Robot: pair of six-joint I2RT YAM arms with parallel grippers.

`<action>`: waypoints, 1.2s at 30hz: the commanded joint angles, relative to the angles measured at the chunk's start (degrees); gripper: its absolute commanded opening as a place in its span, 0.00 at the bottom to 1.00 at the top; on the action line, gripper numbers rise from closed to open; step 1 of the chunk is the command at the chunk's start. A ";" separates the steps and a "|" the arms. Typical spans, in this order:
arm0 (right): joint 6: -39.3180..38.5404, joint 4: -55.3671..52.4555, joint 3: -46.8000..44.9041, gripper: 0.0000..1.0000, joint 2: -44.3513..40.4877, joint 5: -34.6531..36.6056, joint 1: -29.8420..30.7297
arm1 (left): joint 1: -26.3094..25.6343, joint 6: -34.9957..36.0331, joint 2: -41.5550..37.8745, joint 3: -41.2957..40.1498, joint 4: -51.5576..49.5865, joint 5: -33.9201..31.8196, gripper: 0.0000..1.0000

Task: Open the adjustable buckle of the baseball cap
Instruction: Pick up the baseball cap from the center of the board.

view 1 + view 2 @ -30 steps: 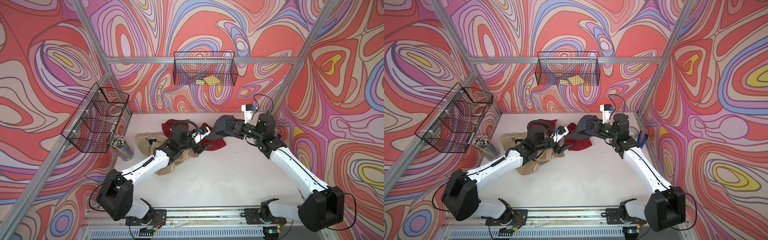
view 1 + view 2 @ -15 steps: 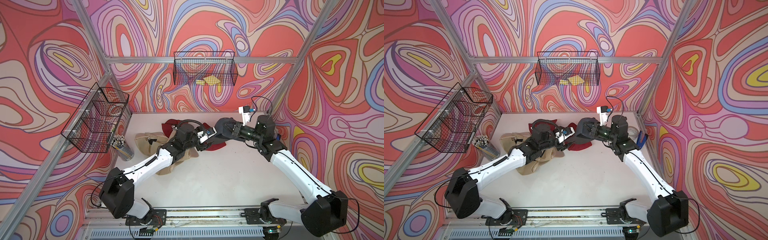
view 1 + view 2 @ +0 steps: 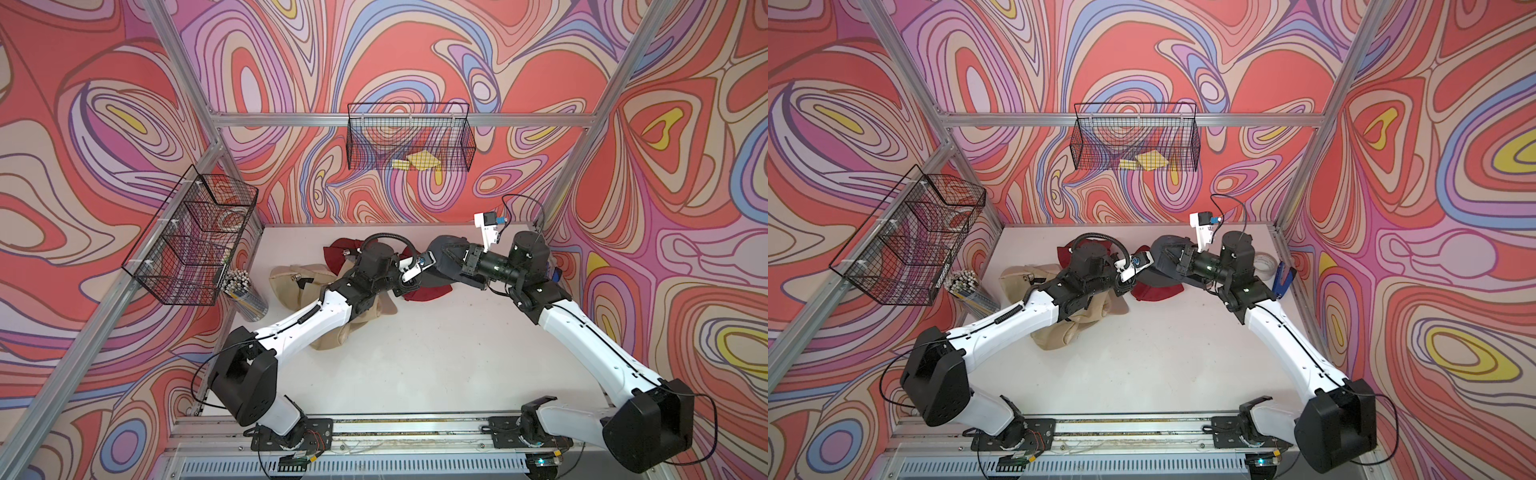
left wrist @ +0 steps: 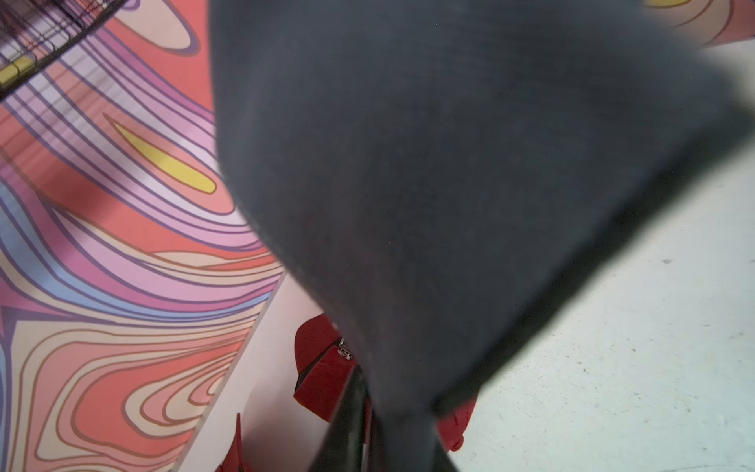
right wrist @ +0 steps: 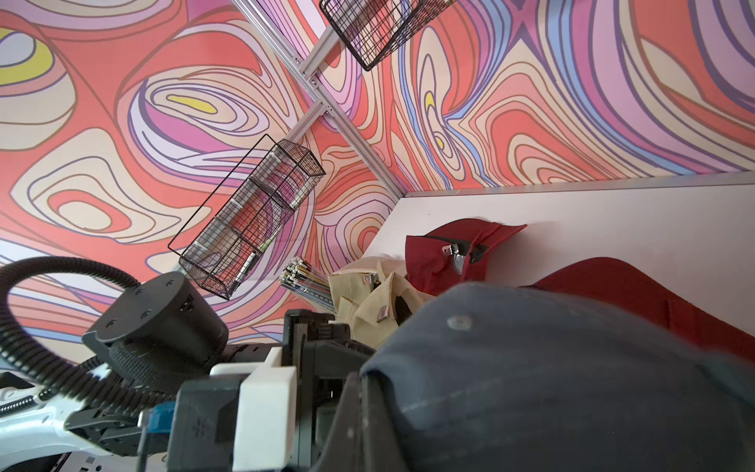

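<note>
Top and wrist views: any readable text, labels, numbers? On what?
None readable.
On the left wrist camera, a blue mark: too small to read.
On the grey cap, red cap and beige cap: no print visible.

And there are my two arms, glossy white shell links [image 3: 299, 324] between chunky black joint housings [image 3: 245, 378], a ribbed black cable hose [image 3: 388, 235] arching off my left wrist's round, screw-dotted black motor cap [image 5: 155, 310], and a white camera bracket [image 3: 489, 235] with a blue plug [image 3: 500, 219] on my right.
</note>
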 commanded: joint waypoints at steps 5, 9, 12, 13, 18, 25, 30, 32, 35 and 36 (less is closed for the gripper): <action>-1.87 -3.96 0.66 0.55 0.11 5.08 0.32 | -0.27 -7.51 1.13 2.10 0.77 -3.48 0.00; -2.14 -7.16 0.10 0.62 -3.27 8.73 0.32 | -0.28 -14.58 1.97 1.84 2.82 -8.41 0.00; -3.80 -11.58 0.83 0.68 -5.73 10.25 0.33 | -0.28 -19.65 3.40 3.31 2.83 -16.51 0.00; -4.27 -13.03 1.11 0.69 -6.40 10.80 0.33 | -0.28 -20.44 3.86 3.96 2.54 -18.69 0.00; -5.71 -17.28 0.51 0.73 -9.53 13.24 0.18 | -0.26 -23.49 4.30 5.51 2.27 -19.74 0.00; 0.03 -12.90 -3.51 0.74 -11.45 7.30 -5.84 | -0.28 -27.74 1.98 3.95 4.03 -18.75 0.00; 14.00 1.13 -10.08 0.71 -10.61 -4.00 -15.46 | -0.24 -28.01 -0.47 1.62 5.88 -15.57 0.00; 19.82 7.59 -12.71 0.67 -9.31 -6.61 -17.87 | -0.28 -27.71 -1.49 0.43 7.18 -14.02 0.00; 27.62 17.38 -16.02 0.60 -7.13 -8.59 -19.47 | -0.20 -26.11 -2.56 -1.76 10.02 -10.07 0.00; 29.55 19.95 -16.66 0.58 -6.32 -8.92 -19.55 | -0.28 -25.02 -2.74 -2.38 10.81 -8.49 0.00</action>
